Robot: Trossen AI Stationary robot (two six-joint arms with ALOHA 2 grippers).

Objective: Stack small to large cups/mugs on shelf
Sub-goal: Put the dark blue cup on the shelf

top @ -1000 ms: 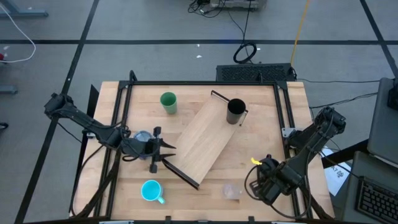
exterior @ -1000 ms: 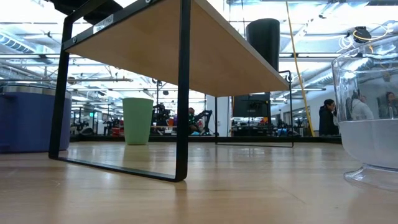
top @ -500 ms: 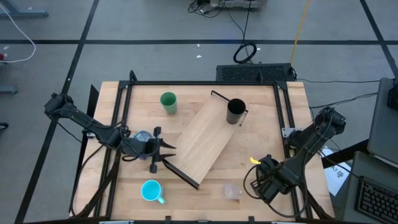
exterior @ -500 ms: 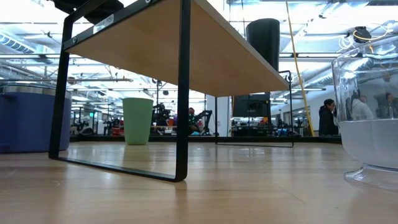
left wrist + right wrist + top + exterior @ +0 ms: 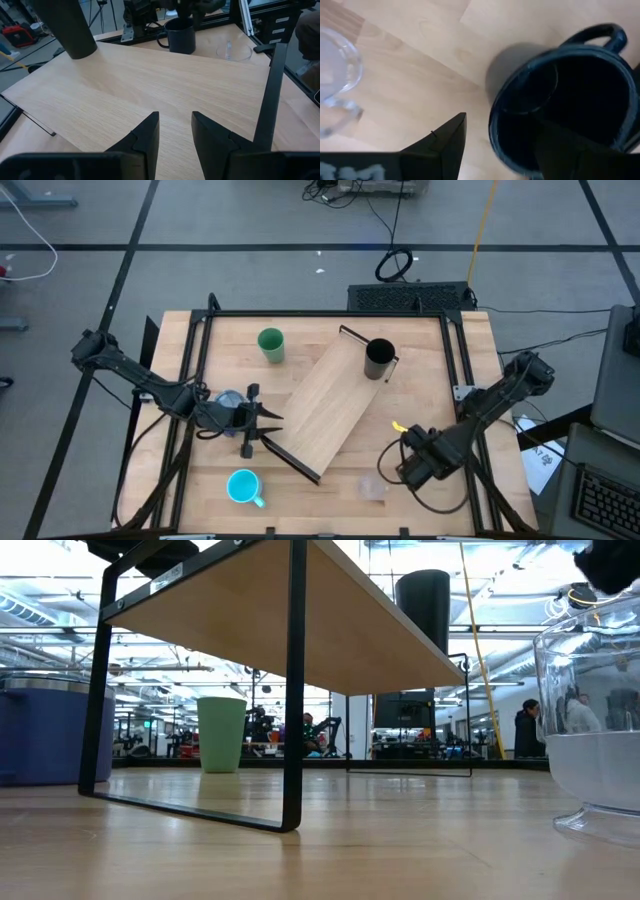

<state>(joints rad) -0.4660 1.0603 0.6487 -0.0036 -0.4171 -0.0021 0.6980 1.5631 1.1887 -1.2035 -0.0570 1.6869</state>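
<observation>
The light-wood shelf (image 5: 330, 405) lies slantwise on the table, with the tall black cup (image 5: 378, 360) standing on its far end. My left gripper (image 5: 175, 117) hovers open and empty over the shelf's near-left end (image 5: 268, 420), beside the blue-purple mug (image 5: 230, 400). My right gripper (image 5: 500, 135) (image 5: 408, 465) is open above the wide black mug (image 5: 555, 95), right of the shelf. One finger (image 5: 445, 142) is outside the mug's wall and the other is over its hollow. The green tumbler (image 5: 270, 345), cyan mug (image 5: 243, 487) and clear cup (image 5: 372, 487) stand on the table. My right gripper comes at the wide black mug from above, pointing down, its fingers on either side of the wall opposite the handle (image 5: 492, 125). Bare table shows between the outer finger and the wall. The inner finger is dark against the dark hollow: whether it touches, I cannot tell.
The shelf's dark brackets (image 5: 267, 95) rise at its short ends, one close to my left fingers. A black frame rail (image 5: 450, 360) runs along the table's right side. The clear cup (image 5: 335, 75) stands close to the black mug. Bare wood lies between the tumbler and the shelf.
My right gripper has gone toward the table's left edge, nearer the shelf and the clear cup, and now shows at the low view's top right corner. My left arm and the cups in view have kept still.
</observation>
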